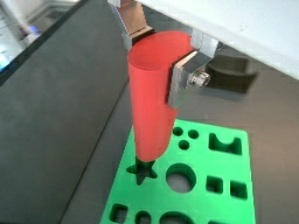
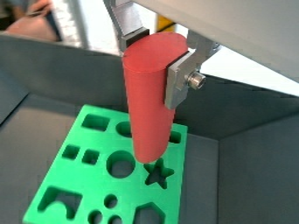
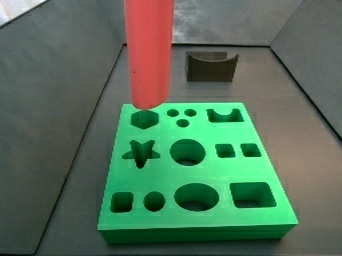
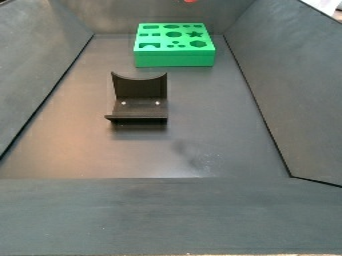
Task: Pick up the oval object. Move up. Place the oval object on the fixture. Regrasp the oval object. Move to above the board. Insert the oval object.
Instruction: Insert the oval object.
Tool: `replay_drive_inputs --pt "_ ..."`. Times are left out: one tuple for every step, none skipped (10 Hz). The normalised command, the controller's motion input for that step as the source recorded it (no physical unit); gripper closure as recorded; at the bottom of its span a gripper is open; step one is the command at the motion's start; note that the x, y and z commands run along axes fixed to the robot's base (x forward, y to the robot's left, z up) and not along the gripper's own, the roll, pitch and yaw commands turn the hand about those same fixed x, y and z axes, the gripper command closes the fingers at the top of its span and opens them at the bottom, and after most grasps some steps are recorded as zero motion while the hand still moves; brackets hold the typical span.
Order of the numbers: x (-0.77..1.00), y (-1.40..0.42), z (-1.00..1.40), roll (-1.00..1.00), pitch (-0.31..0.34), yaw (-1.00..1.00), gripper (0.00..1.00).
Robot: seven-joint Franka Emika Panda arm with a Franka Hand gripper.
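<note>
Here the gripper [image 1: 160, 54] clamps the oval object [image 1: 152, 105] upright over the board [image 3: 267, 205].

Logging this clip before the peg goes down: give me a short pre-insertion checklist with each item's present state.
1. Grip: the gripper is shut on the oval object, finger plates on both sides: ok.
2. Peg attitude: hangs roughly upright in both wrist views: ok.
3. Peg above the board, lower end over its far-left corner in a side view: ok.
4. Peg aligned with the oval cut-out: its tip hangs near the star and hexagon instead: not ok.
5. Fixture empty, away from the board: ok.
6. Height above the board: well clear of it.
</note>
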Motion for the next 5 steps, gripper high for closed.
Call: replay_drive_inputs --pt "0.12 -0.13 0.00 0.00 0.000 -0.84 1.00" --pt "0.00 -0.13 -0.03 0.03 -0.009 -0.81 1.00" --pt "0.00 -0.11 -0.08 0.12 0.000 -0.86 1.00" --pt "0.00 -0.05 -0.12 0.13 0.000 -0.90 1.00" --pt "0.00 -0.08 -0.11 0.08 0.000 -0.93 1.00"
